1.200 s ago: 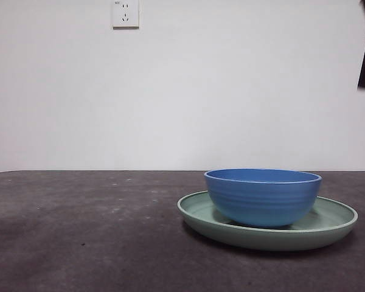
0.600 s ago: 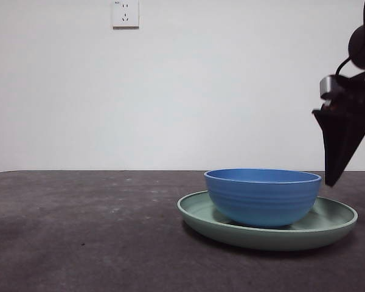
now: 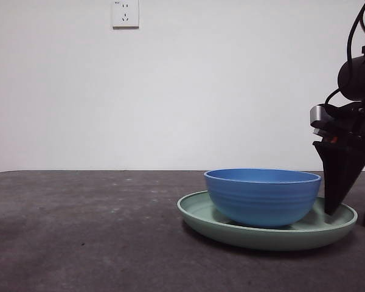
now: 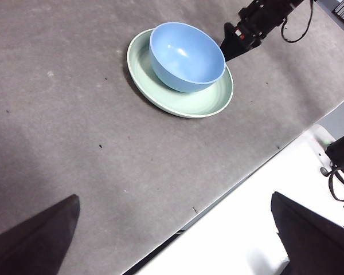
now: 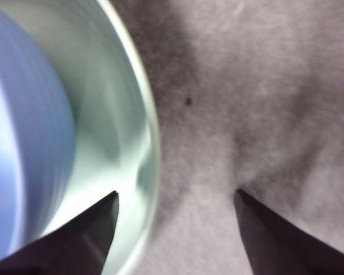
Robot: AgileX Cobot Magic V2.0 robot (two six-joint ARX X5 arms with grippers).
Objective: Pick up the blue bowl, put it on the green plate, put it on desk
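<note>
**Bowl seated on plate; plate-to-desk step apparently left**

Largest first: desk (image 3: 79, 243), dark and mottled, spanning the whole front view, with its near edge visible in the left wrist view beside a white surface.

Next, green plate (image 3: 267, 234), flat on the desk toward the right side, well in from the near edge. Already carrying the blue bowl (image 3: 263, 196), upright and roughly centred, so step 1 of the task looks done. Judged remaining: moving and setting down on the desk whatever "it" means, most likely via the plate's rim.

Then right gripper (image 5: 175, 197), low at the plate's right rim, jaws partly open and closing and holding nothing, 1 jaw over the plate's inner slope, the other over bare desk. Straddling the rim, apparently, though contact cannot be told. Same gripper seen dark at the right edge of the front view.

Last, left gripper (image 4: 172, 235), high above the desk's near edge, well apart from the plate, jaws wide open and empty, seemingly waiting.
</note>
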